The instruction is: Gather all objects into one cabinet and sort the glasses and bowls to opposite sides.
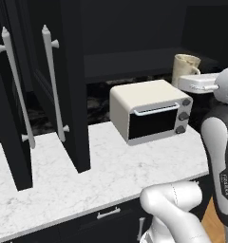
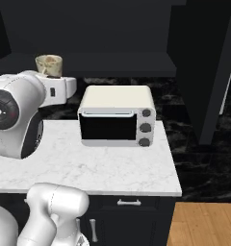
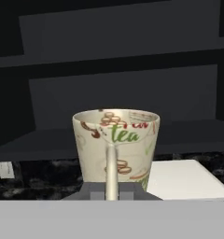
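Note:
The cream mottled mug (image 3: 116, 140), printed with "tea", hangs upright in the air in front of the open black cabinet (image 1: 130, 64). My gripper (image 3: 112, 190) is shut on its handle, which runs down between the two dark fingertips (image 3: 92, 191). From the left base the mug (image 1: 185, 65) sits above my white hand, just right of the cabinet's dark shelf and about level with it. From the right base the mug (image 2: 49, 65) is at the left, before the same shelf (image 2: 103, 62). The bowl and the other glasses are out of view.
A cream toaster oven (image 1: 151, 111) stands on the white marble counter (image 1: 111, 175) below the shelf, just under and beside the mug. Two open cabinet doors with silver bar handles (image 1: 52, 80) hang at the left. Another dark door (image 2: 204, 72) stands at the right.

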